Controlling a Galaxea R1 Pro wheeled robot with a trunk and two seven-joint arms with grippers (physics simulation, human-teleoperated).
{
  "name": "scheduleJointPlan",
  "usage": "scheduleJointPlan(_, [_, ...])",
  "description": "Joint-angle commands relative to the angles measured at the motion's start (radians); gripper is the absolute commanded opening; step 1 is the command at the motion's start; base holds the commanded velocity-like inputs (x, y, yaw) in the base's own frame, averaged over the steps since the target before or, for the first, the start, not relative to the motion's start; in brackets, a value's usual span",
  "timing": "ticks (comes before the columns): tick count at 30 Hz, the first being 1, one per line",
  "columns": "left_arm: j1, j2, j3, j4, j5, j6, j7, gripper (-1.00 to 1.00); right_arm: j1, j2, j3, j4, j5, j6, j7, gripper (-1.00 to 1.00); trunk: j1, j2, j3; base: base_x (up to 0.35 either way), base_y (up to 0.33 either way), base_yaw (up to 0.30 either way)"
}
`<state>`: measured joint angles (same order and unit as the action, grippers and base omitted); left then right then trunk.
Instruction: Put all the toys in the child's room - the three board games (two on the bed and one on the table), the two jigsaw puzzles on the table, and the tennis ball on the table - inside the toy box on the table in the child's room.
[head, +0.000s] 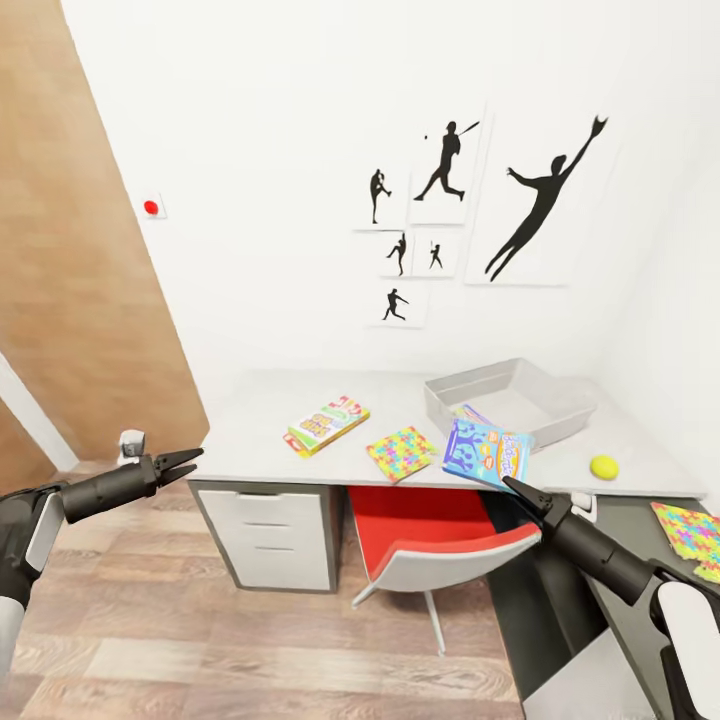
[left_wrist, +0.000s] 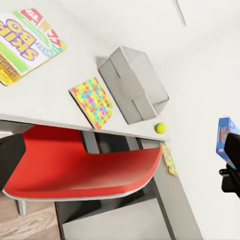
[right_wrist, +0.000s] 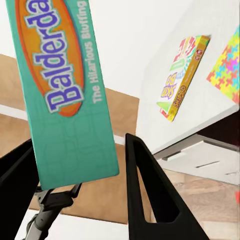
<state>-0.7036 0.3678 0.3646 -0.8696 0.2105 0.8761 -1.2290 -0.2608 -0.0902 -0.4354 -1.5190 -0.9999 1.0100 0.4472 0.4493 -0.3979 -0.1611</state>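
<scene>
- A blue board game (head: 486, 452) was held by its edge between the closed fingers of the right gripper (head: 512, 487), raised above the tabletop (head: 250, 420) just in front of the toy box (head: 508, 398).
- The left gripper (head: 188, 461) was held wide open and empty, well clear.
- The game was judged best carried over the near rim, laid flat, then released.
</scene>
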Motion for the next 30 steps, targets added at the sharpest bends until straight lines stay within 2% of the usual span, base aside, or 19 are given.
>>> scheduleJointPlan(1, [0.0,0.0,0.0,0.0,0.003,0.007,-0.002,1.0,-0.002,0.0,-0.002,0.002,-0.003,0.006,0.008,-1.0,0.001,-0.002,-0.002,0.09,0.0,-0.272])
scheduleJointPlan(17, [0.0,0.0,0.002,0.0,0.003,0.007,-0.001,1.0,-0.002,0.002,0.0,0.008,0.002,0.005,0.008,-1.0,0.001,-0.002,-0.009,0.112,0.0,-0.272])
scheduleJointPlan(30, [0.0,0.001,0.005,0.0,0.003,0.007,-0.003,1.0,-0.002,0.002,0.0,0.008,0.003,0.004,0.008,-1.0,0.001,-0.002,-0.015,0.277,0.0,-0.272])
